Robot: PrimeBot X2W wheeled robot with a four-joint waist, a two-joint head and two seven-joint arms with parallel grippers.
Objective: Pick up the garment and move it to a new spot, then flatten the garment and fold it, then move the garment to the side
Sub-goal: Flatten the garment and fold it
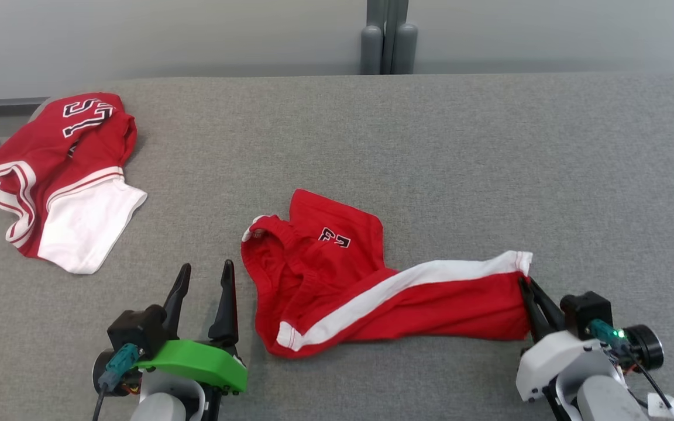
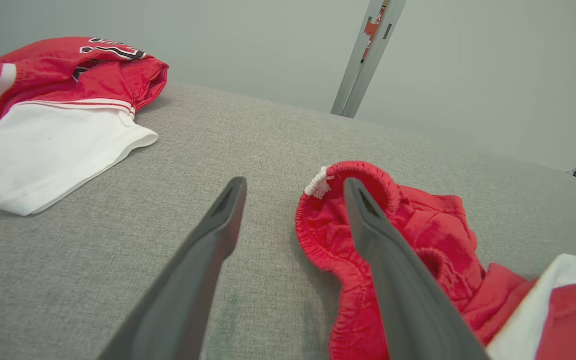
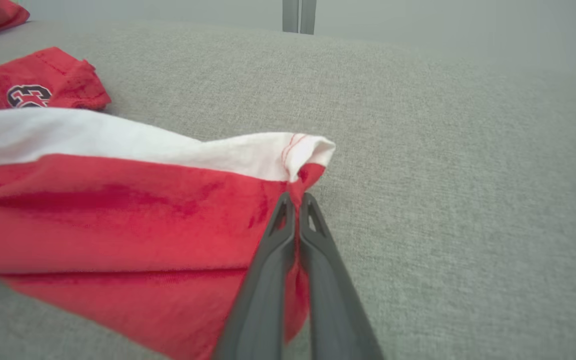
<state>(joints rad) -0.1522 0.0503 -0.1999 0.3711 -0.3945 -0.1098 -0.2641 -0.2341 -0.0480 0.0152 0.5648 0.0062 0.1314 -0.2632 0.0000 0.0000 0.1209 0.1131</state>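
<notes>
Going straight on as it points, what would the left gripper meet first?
Mostly bare grey surface ahead of the left gripper; its finger nearer the red shorts may brush their waistband, depth unclear.
</notes>
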